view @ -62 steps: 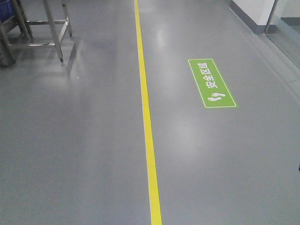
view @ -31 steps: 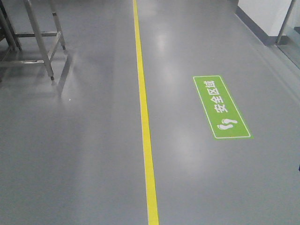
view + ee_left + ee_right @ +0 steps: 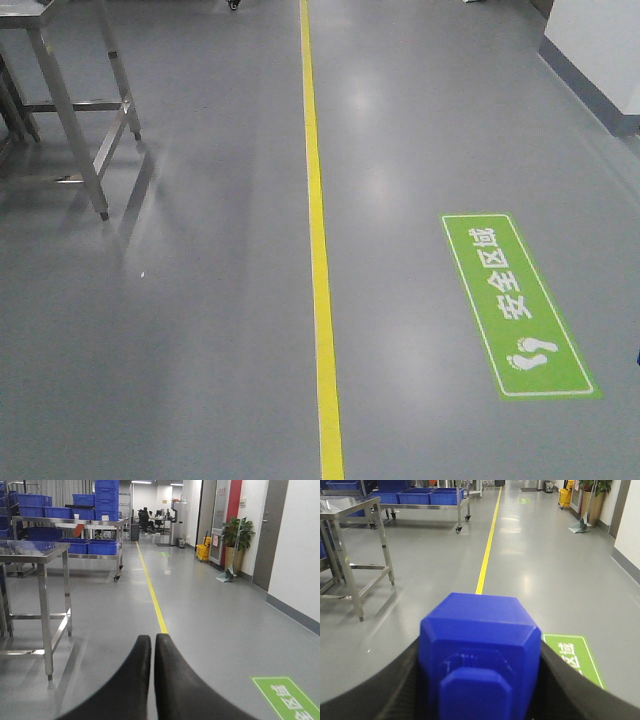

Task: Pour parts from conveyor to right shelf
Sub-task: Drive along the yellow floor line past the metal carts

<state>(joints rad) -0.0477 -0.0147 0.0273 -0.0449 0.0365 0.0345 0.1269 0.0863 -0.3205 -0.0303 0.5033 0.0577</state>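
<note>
1. Two claws show, each in its own wrist view. The right claw (image 3: 480,672) is clamped on a small bright-blue plastic block (image 3: 480,625), with its black fingers (image 3: 395,680) pressed against the block's left and right sides.
2. That block fills the lower middle of the right wrist view. A raised stub on its near face points at the camera, and the block is held clear above the floor.
3. The left claw (image 3: 152,647) is nearly shut. Its two black fingers (image 3: 125,680) are a narrow gap apart with nothing between them.
4. Beneath both arms lies a glossy grey floor (image 3: 180,330). A narrow yellow tape line (image 3: 318,250) runs straight down the aisle.
5. A green rectangular floor sign (image 3: 517,305) with white characters and footprints lies right of the line, apart from it.
6. A stainless-steel counter on thin legs (image 3: 60,100) stands left of the line.
7. Farther along on that side, a wheeled steel trolley (image 3: 112,527) carries deep blue plastic bins (image 3: 100,546).
8. Along the white wall on the right (image 3: 300,555) stand a potted green plant (image 3: 237,530) and a yellow mop bucket (image 3: 203,552).
</note>
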